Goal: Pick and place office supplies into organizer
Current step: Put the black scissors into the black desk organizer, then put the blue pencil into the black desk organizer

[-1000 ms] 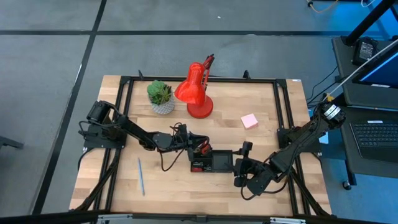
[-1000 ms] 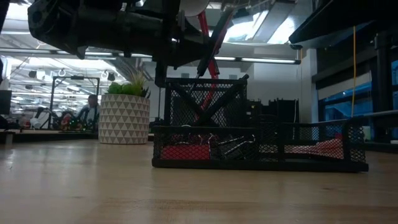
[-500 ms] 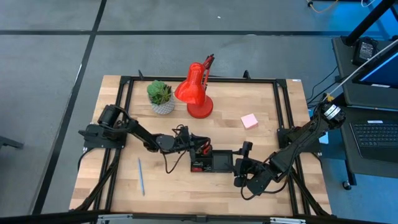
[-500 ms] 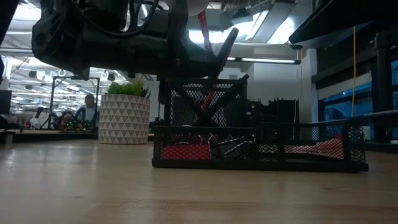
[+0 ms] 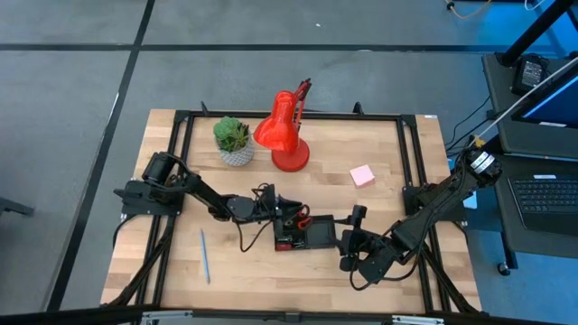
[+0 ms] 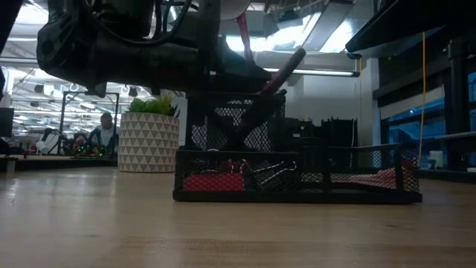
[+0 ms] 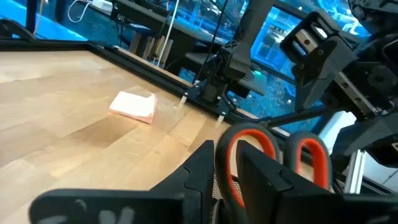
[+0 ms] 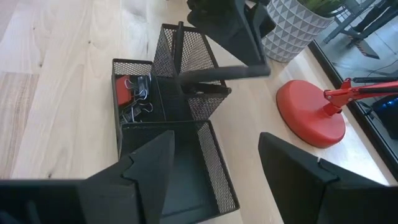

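The organizer (image 5: 307, 236), a black mesh tray with a tall cup (image 8: 189, 68), sits mid-table. It holds clips (image 8: 134, 99) and a red block (image 6: 212, 181). The red-handled scissors (image 7: 249, 142) stand in the cup, handles up, with my left gripper (image 7: 227, 154) reaching level from the table's left, shut on them. A dark pen (image 6: 279, 74) leans out of the cup. My right gripper (image 8: 217, 165) hangs open just right of the organizer, touching nothing. A blue pen (image 5: 205, 255) and a pink sticky-note pad (image 5: 362, 175) lie on the table. My left gripper has one side of a red handle loop (image 7: 225, 163) between its two fingers. It comes level from the table's left. One finger (image 7: 264, 180) stands in front of that loop's opening; whether it passes through, I cannot tell. The scissors stand handles-up, their blades down in the cup.
A red desk lamp (image 5: 284, 135) and a potted plant (image 5: 235, 140) stand at the far side. A black metal frame (image 5: 406, 162) runs round the tabletop. Bare wood lies at the near left, around the blue pen.
My left gripper has sunk a little over the cup, carrying the scissors lower. The organizer has slid slightly toward the table's left edge. The scissors in the cup have tipped further over toward the right.
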### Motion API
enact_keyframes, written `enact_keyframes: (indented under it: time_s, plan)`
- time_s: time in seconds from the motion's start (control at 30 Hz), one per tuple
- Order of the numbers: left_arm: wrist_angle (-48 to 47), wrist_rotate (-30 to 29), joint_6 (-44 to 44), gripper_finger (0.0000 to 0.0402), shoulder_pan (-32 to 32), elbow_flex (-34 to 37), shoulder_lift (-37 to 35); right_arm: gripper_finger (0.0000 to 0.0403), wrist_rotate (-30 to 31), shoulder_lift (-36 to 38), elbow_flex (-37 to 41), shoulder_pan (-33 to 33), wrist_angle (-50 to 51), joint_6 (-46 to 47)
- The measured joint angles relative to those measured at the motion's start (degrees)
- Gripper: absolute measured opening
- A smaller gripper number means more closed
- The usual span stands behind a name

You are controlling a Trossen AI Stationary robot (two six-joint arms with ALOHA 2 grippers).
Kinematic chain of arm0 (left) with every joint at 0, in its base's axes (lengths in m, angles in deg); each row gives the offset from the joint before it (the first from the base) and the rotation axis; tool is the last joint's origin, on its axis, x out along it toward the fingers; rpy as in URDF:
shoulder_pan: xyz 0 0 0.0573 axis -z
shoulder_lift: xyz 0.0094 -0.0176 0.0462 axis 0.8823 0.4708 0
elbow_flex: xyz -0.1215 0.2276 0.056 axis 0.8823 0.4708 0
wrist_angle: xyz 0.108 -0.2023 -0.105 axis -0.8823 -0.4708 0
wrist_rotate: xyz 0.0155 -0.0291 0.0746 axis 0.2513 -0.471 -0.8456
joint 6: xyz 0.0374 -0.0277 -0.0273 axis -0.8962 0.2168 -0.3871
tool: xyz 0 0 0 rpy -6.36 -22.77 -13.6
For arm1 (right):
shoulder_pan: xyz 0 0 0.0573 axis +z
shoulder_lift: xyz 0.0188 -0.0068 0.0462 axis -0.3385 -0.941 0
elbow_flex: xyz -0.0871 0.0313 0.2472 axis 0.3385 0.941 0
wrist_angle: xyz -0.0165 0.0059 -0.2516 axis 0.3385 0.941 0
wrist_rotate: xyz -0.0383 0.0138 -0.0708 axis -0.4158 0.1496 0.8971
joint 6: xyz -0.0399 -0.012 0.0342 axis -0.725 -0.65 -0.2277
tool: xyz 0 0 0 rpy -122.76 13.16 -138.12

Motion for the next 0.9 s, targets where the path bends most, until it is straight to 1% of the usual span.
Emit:
enact_keyframes:
  time_s: [0.2,0.33,0.47,0.63,0.77,0.9]
  plan:
    - [0.63,-0.09,-0.12,0.0078,0.0,0.0,-0.13,0.0236,0.0,0.0,0.0,0.0,0.0,0.01]
    - [4.44,0.53,-5.12,0.009,0.0,0.0,-0.16,0.0236,0.0,0.0,0.0,0.0,0.0,0.01]
    - [9.76,2.94,-13.8,0.0104,0.0,0.0,-0.2,0.0236,0.0,0.0,0.0,0.0,0.01,0.0]
    - [13.35,9.59,-26.89,0.0126,0.51,0.0,-0.24,0.0236,-0.02,0.0,0.0,0.0,0.43,0.0]
    - [13.63,14.27,-35.0,0.0144,1.3,0.0,-0.26,0.0236,-0.02,0.0,0.0,0.0,0.48,0.0]
    - [10.46,14.82,-41.33,0.0157,2.59,0.0,-2.97,0.0236,-0.02,0.01,0.0,0.0,0.46,0.0]
